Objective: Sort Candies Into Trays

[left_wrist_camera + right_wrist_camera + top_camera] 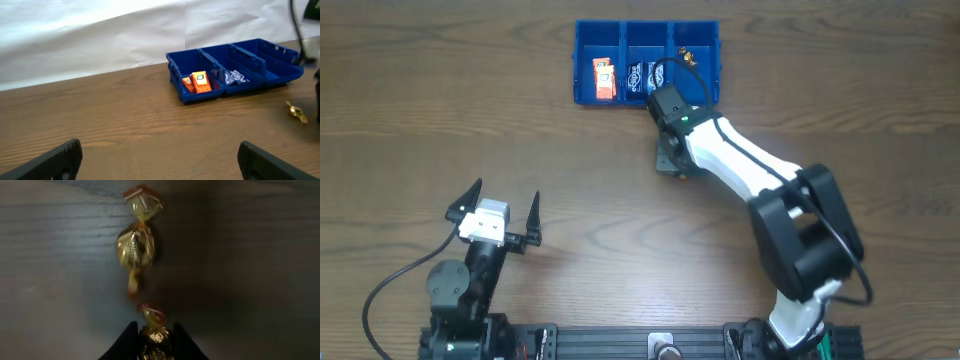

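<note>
We see the right gripper clenched on a gold candy; the left gripper is spread wide. The blue tray holds orange candies, blue-wrapped candies and gold sweets, one kind per compartment.

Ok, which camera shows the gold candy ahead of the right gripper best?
The right wrist view: the gold candy lies close up, beyond a second candy held in the right gripper. The left wrist view shows one small gold wrapper far off; in the top view the right arm covers that spot.
</note>
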`<control>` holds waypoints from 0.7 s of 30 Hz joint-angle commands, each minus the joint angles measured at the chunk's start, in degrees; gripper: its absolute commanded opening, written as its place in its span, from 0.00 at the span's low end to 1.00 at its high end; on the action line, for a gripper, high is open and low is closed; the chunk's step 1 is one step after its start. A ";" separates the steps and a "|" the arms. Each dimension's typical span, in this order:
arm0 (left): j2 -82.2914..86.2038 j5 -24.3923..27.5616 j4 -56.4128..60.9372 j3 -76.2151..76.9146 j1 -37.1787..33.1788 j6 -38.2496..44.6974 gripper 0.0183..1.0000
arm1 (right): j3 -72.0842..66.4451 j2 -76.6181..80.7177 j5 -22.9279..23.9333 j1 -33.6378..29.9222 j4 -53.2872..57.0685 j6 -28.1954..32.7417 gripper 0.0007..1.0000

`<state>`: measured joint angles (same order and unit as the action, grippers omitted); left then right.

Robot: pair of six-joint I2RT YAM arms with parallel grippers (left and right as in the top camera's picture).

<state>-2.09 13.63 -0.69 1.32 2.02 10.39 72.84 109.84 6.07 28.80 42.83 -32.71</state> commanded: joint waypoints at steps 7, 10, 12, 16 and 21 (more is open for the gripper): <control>0.33 1.22 -2.36 -1.05 -0.17 0.33 1.00 | 9.03 -16.15 21.49 -1.55 -2.19 4.20 0.19; 0.33 1.22 -2.36 -1.05 -0.17 0.33 1.00 | 11.98 -13.16 21.35 -3.61 -7.74 9.31 0.20; 0.33 1.22 -2.36 -1.05 -0.17 0.33 1.00 | 14.36 -9.90 21.33 -4.83 -9.44 10.73 0.20; 0.33 1.22 -2.36 -1.05 -0.17 0.33 1.00 | 18.58 -3.13 18.51 -7.13 -9.57 11.69 0.20; 0.33 1.22 -2.36 -1.05 -0.17 0.33 1.00 | 19.93 2.80 12.00 -9.07 -9.60 10.67 0.19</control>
<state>-2.09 13.63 -0.69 1.32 2.02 10.37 91.05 110.37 21.91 20.78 33.17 -22.52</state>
